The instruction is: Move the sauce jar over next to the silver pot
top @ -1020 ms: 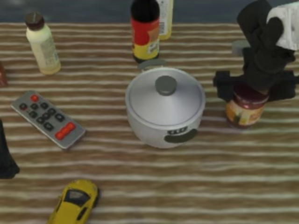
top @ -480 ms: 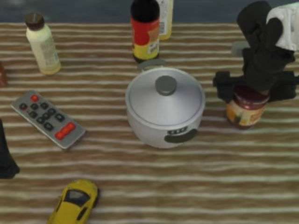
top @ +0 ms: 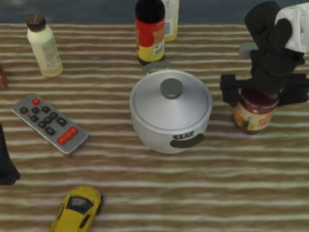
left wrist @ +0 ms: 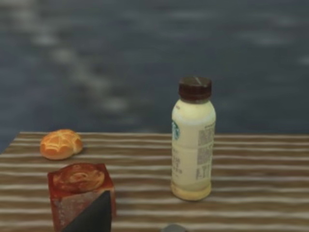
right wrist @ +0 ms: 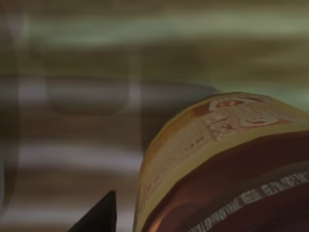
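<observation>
The right arm's black two-finger gripper (top: pixel 264 93) sat directly over the short glass sauce jar (top: pixel 253 112) with the brown lid and yellow-orange label, its fingers (top: pixel 230 90) spread either side of the lid, though whether they touched it I could not tell. The jar (right wrist: pixel 227 164) stood upright on the striped table (top: pixel 154 183), right of the large matte silver pot (top: pixel 170 111) and apart from it. The left arm (top: pixel 7 162) was parked at the table's left edge.

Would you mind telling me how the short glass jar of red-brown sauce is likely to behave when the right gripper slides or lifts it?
The short glass sauce jar looks rigid and probably breakable. Its squat, upright shape suggests it should resist tipping. Seemingly full, it is likely heavy for its size, and its smooth wall might slip in the right gripper above it.
</observation>
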